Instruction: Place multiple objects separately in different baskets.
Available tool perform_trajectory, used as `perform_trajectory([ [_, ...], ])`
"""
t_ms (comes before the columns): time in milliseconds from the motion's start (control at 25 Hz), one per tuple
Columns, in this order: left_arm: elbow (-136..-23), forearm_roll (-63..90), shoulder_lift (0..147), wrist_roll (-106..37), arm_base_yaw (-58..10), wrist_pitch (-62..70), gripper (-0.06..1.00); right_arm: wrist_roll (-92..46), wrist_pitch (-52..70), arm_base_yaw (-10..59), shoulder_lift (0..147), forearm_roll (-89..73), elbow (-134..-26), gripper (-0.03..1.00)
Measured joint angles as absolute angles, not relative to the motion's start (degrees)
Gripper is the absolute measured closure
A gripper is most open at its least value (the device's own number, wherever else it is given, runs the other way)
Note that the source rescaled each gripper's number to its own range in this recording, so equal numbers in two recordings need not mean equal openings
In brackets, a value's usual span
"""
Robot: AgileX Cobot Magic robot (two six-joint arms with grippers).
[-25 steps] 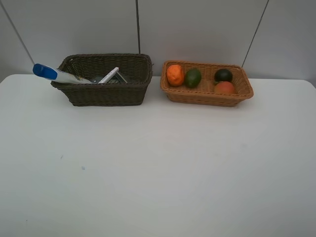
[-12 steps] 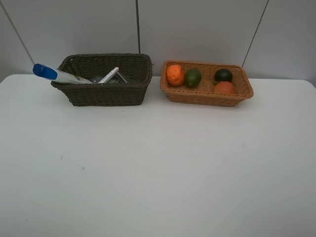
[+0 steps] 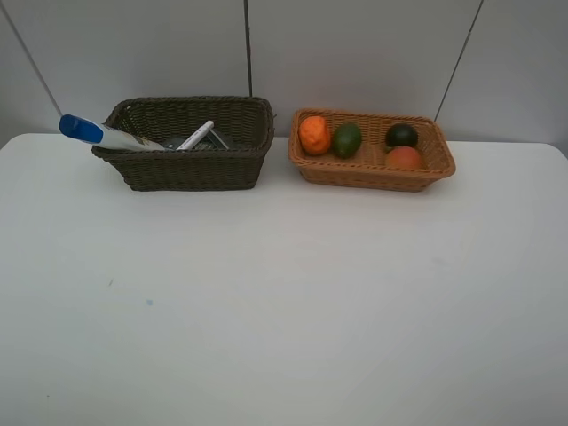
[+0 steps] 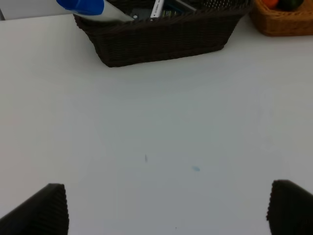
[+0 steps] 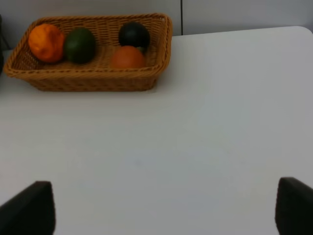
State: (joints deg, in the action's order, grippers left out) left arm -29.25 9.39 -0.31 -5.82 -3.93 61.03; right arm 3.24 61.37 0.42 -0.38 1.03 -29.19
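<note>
On the white bench point(image 3: 284, 293), seen from the high camera, two woven baskets stand side by side along the far edge, close but not touching. The dark brown basket point(image 3: 191, 164) sits at about 11 o'clock from the bench's middle, and the light orange-tan basket point(image 3: 368, 173) at about 1 o'clock. A white blue-capped tube point(image 3: 102, 134) leans over the brown basket's 9 o'clock rim, its blue cap sticking out past the wicker. The pink-capped white marker point(image 3: 196, 136) lies slanted inside that basket near its middle; something dark lies beneath it, but it is too shadowed to say which object it is. In the tan basket the bumpy orange point(image 3: 314, 134) rests at the 9 o'clock end with the green lime point(image 3: 347, 139) just beside it, touching or nearly so. Toward the 3 o'clock end the dark round fruit point(image 3: 401, 135) sits against the far wall, with the peach point(image 3: 404, 158) directly in front of it and touching it. Neither arm appears in the high view. The left gripper point(image 4: 166, 208) shows only two dark fingertips at the corners of its wrist view, jaws spread wide with nothing between them but bare bench. The right gripper point(image 5: 164, 208) is likewise spread wide and holds nothing.
</note>
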Motion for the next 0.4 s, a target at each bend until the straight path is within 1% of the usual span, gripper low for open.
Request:
perform_trajectory([
  [400,-29.3,9.4,-0.3,-5.8,-3.9,61.0,-0.06,3.2,61.4,0.4,-0.4,1.0,-29.2,-0.03],
])
